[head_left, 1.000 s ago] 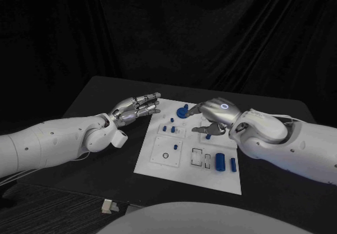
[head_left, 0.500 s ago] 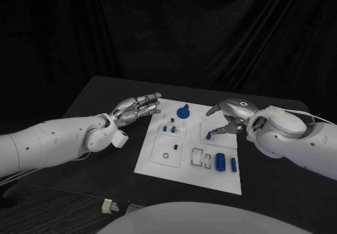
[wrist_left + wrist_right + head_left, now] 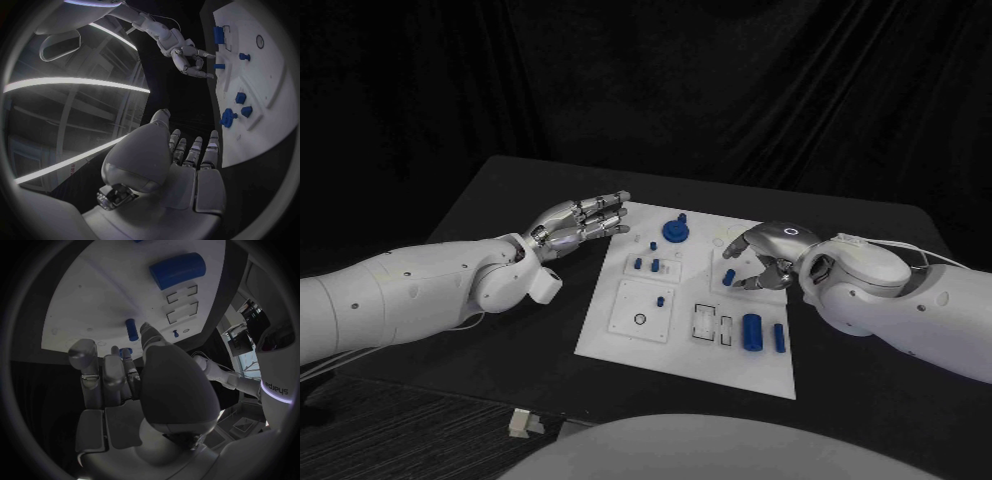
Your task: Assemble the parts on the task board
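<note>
The white task board (image 3: pixel 687 352) lies mid-table. My right hand (image 3: pixel 764 256) hovers over its right side with fingers loosely curled and nothing plainly in them. Its fingertips are just beside a small upright blue peg (image 3: pixel 728 278). The right wrist view shows the thumb reaching toward that peg (image 3: pixel 131 329), and I cannot tell whether it touches. My left hand (image 3: pixel 580 222) floats flat and empty at the board's far left corner, fingers stretched out. A blue knobbed disc (image 3: pixel 676 232) sits at the board's far end. A blue cylinder (image 3: pixel 751 332) lies near the right edge.
Four small blue pegs (image 3: pixel 648 262) stand left of centre on the board, and a thin ring (image 3: pixel 640 320) lies nearer me. A short blue bar (image 3: pixel 779 337) rests beside the cylinder. The board (image 3: pixel 253 30) and my right hand (image 3: pixel 187 56) also show in the left wrist view. Black table surrounds the board.
My right hand left the knobbed disc, swung out to the right, then came down toward me beside the small peg. The left hand has stayed still.
</note>
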You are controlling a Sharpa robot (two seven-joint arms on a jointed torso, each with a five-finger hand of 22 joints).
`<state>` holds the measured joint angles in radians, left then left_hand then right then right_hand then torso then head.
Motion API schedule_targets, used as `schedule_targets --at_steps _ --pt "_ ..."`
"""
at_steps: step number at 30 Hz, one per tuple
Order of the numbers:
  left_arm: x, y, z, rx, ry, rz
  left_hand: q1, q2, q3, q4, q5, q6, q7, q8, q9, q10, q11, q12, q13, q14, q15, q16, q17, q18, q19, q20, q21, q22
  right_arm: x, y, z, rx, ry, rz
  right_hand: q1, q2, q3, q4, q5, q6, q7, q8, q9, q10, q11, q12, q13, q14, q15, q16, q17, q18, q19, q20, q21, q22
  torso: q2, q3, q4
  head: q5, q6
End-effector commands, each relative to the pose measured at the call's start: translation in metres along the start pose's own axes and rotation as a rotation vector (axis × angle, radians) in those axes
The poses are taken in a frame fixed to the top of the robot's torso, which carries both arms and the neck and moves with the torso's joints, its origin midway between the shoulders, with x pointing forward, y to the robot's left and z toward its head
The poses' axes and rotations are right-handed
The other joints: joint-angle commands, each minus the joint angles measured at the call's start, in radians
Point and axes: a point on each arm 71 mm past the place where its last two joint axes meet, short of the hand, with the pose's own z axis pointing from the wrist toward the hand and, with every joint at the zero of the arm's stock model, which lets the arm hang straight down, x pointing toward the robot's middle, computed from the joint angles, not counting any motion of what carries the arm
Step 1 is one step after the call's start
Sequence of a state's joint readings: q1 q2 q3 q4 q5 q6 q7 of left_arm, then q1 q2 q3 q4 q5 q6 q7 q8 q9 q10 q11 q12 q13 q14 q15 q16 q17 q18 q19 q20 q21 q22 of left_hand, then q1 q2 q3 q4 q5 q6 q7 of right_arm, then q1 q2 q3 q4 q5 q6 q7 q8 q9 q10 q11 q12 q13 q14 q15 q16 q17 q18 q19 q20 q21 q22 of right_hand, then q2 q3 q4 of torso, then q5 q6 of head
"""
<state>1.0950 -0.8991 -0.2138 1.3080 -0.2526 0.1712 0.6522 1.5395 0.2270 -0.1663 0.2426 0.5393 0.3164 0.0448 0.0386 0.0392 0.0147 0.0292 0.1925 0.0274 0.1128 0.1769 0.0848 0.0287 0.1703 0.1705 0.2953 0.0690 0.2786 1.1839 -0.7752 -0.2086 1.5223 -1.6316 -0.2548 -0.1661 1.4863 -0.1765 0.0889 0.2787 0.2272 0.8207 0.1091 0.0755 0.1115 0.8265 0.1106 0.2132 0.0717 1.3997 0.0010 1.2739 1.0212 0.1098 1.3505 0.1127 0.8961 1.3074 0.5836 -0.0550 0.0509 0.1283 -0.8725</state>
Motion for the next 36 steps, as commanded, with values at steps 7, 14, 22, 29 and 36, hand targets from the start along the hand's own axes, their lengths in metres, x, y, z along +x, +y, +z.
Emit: schedule_targets --at_steps 7,14,22,29,36 --pt "0.003 -0.001 0.001 0.015 0.012 -0.016 -0.002 0.011 0.008 -0.003 0.004 0.003 0.003 0.002 0.000 -0.002 0.009 -0.001 0.000 0.000 0.009 0.006 0.001 -0.016 0.006 -0.002 0.005 -0.002 0.012 0.006 0.005 -0.050 0.005 -0.008 0.058 0.042 0.052 -0.056 0.149 0.067 0.001 0.021 0.005 0.075 -0.003 0.030 0.006 -0.007 0.000 -0.001 -0.001 0.008 -0.002 -0.008 -0.008 0.107 0.000 -0.0006 0.0012 0.007 0.000" --pt "0.003 0.000 0.001 0.014 0.014 -0.017 -0.002 0.011 0.008 -0.003 0.004 0.003 0.003 0.002 0.000 -0.002 0.009 -0.001 0.000 0.000 0.009 0.006 0.001 -0.016 0.006 -0.002 0.005 -0.002 0.019 0.009 0.006 -0.072 0.018 -0.003 0.052 0.046 0.084 -0.065 0.149 0.113 0.001 0.035 0.016 0.135 -0.011 0.037 0.005 0.001 0.003 0.010 0.012 0.005 0.008 -0.006 0.014 0.112 0.000 -0.0006 0.0011 0.007 0.000" --pt "0.003 0.000 0.002 0.013 0.016 -0.018 -0.001 0.012 0.011 -0.004 0.005 0.002 0.003 0.002 0.000 -0.001 0.012 0.001 0.000 0.001 0.009 0.007 0.001 -0.017 0.006 -0.002 0.005 -0.003 0.023 0.011 0.007 -0.078 0.038 -0.003 0.045 0.041 0.111 -0.065 0.147 0.151 0.002 0.046 0.026 0.182 -0.016 0.038 0.003 0.007 0.007 0.018 0.022 0.002 0.015 -0.002 0.032 0.116 0.000 -0.0008 0.0017 0.005 0.000" --pt "0.003 0.001 0.002 0.010 0.017 -0.019 -0.001 0.013 0.013 -0.004 0.006 0.005 0.004 0.002 0.000 -0.001 0.014 0.001 0.000 0.001 0.010 0.007 0.001 -0.017 0.007 -0.002 0.005 -0.003 0.022 0.011 0.007 -0.087 0.015 0.001 0.072 0.035 0.171 -0.094 0.217 0.232 0.014 0.078 0.054 0.261 -0.029 0.035 0.002 0.007 0.000 0.018 0.021 0.003 0.015 -0.007 0.038 0.117 -0.001 -0.0009 0.0013 0.006 0.000" --pt "0.003 0.001 0.002 0.007 0.019 -0.020 0.000 0.014 0.016 -0.005 0.007 0.011 0.010 0.003 0.001 -0.001 0.012 0.001 0.000 0.001 0.010 0.008 0.001 -0.018 0.008 -0.002 0.005 -0.004 0.020 0.010 0.006 -0.100 -0.025 -0.023 0.087 0.032 0.203 -0.120 0.252 0.253 0.019 0.090 0.070 0.281 -0.033 0.027 0.000 0.006 -0.004 0.019 0.022 0.003 0.013 -0.014 0.044 0.118 -0.001 -0.0007 0.0009 0.008 0.000"
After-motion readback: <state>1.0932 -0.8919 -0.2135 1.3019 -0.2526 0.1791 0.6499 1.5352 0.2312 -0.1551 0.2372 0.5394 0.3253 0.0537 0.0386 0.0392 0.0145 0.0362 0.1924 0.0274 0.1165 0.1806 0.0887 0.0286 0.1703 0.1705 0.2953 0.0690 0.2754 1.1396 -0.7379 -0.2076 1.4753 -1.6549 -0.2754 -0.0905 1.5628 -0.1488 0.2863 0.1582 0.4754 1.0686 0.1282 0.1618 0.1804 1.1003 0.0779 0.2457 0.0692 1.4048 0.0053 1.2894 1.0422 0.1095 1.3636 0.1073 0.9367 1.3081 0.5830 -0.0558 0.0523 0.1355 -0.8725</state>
